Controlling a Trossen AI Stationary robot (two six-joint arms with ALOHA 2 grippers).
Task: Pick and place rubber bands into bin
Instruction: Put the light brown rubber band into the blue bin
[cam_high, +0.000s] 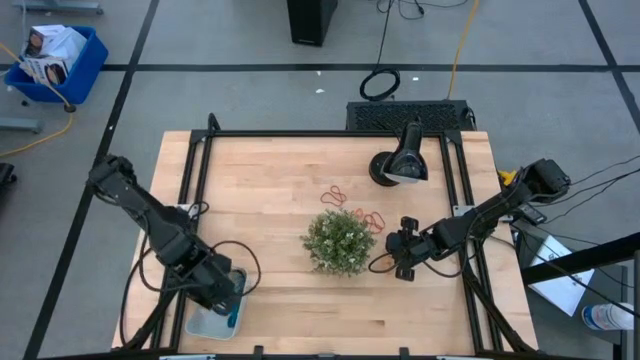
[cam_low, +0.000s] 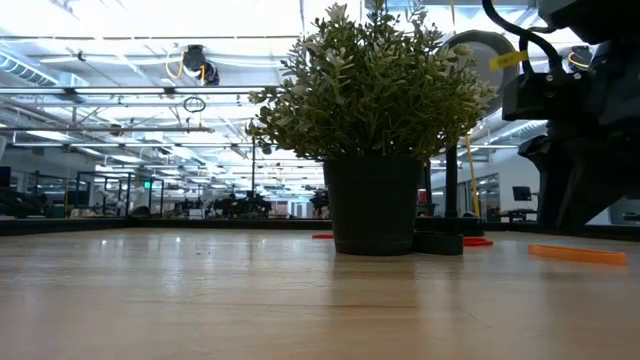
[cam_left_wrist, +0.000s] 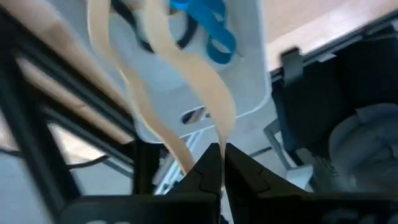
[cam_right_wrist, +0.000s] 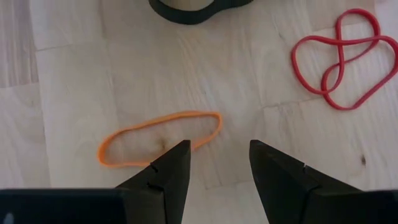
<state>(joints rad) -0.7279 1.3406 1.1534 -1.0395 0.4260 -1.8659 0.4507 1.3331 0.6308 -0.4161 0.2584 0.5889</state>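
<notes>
My left gripper (cam_high: 226, 291) is at the table's near left, over the pale blue bin (cam_high: 205, 322), shut on a tan rubber band (cam_left_wrist: 155, 68). A blue band (cam_left_wrist: 208, 28) and a dark band (cam_left_wrist: 134, 25) lie in the bin (cam_left_wrist: 249, 74). My right gripper (cam_right_wrist: 217, 155) is open, just right of the potted plant (cam_high: 340, 240), low over the table. An orange band (cam_right_wrist: 158, 137) lies flat on the wood just ahead of its fingertips. Red bands (cam_right_wrist: 345, 56) lie farther off, and more bands (cam_high: 336, 195) lie behind the plant. My left gripper pinches the tan band at one end of its loop (cam_left_wrist: 219, 132) between its two fingertips. The fingers point down toward the bin. The band's two strands run away from the fingertips over the bin, and the far end leaves the picture.
A black desk lamp (cam_high: 398, 162) stands at the far right of the table. A black frame rail (cam_high: 195, 190) runs along the table's left side and another rail (cam_high: 462, 190) along its right. In the low view the plant's pot (cam_low: 375, 205) stands mid-table, with the orange band (cam_low: 578, 254) to its right.
</notes>
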